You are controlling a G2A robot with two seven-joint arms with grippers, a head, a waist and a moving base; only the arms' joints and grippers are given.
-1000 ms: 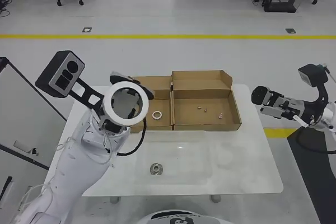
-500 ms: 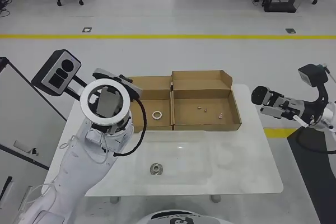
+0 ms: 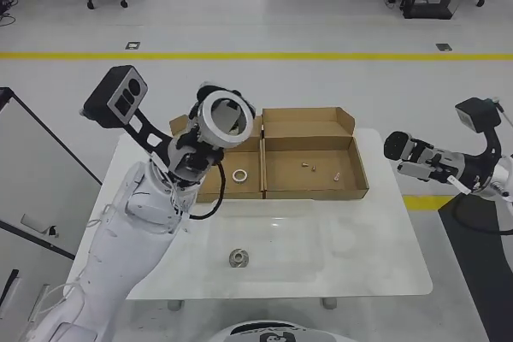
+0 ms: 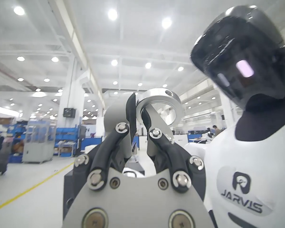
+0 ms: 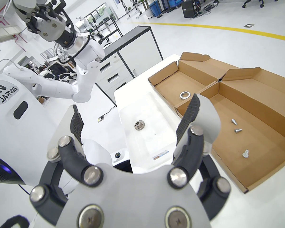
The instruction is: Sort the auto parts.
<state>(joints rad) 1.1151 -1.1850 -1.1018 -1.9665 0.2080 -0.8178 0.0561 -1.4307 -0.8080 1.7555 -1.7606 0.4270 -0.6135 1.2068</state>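
Left jaws pinch metal ring (image 4: 156, 93) (right jaws gape).

White glossy arms (image 3: 145, 222), black visor head (image 4: 239, 55); the right hand (image 5: 135, 105) has grey plate (image 5: 133, 202), silver screws (image 5: 178, 175), ribbed black pads (image 5: 187, 116).

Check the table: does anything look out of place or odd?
Nothing spilled or damaged. Odd: the left gripper holds a metal ring raised, pointing at the ceiling rather than down at the boxes. A flanged hub lies unsorted on the table.
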